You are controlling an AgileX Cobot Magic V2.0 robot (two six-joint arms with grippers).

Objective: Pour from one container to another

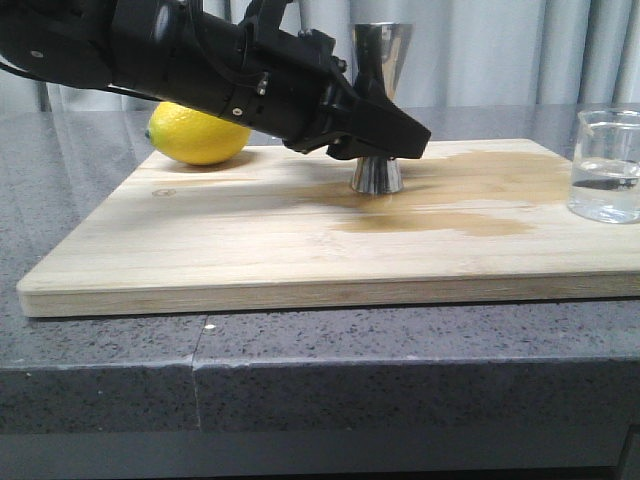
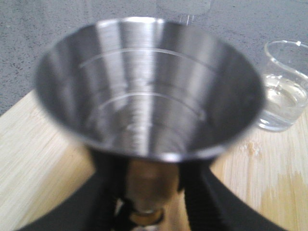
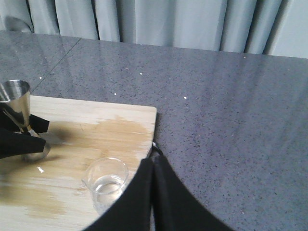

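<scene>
The steel jigger [image 1: 382, 55] stands upright on the wooden board [image 1: 250, 240], right of its middle. My left gripper [image 1: 385, 140] comes in from the left, closing on the jigger's narrow waist. In the left wrist view the jigger's upper cup [image 2: 149, 91] fills the frame and looks empty, with a black finger on each side of the cone below it. The clear glass beaker [image 1: 605, 165] sits at the board's right end, holding a little clear liquid. My right gripper [image 3: 154, 155] is shut and empty, held up short of the board and the beaker [image 3: 107, 183].
A yellow lemon [image 1: 198, 133] lies at the board's back left, behind my left arm. A darker wet stain [image 1: 470, 200] spreads across the board between jigger and beaker. The board rests on a grey speckled counter [image 3: 231, 120]; curtains hang behind.
</scene>
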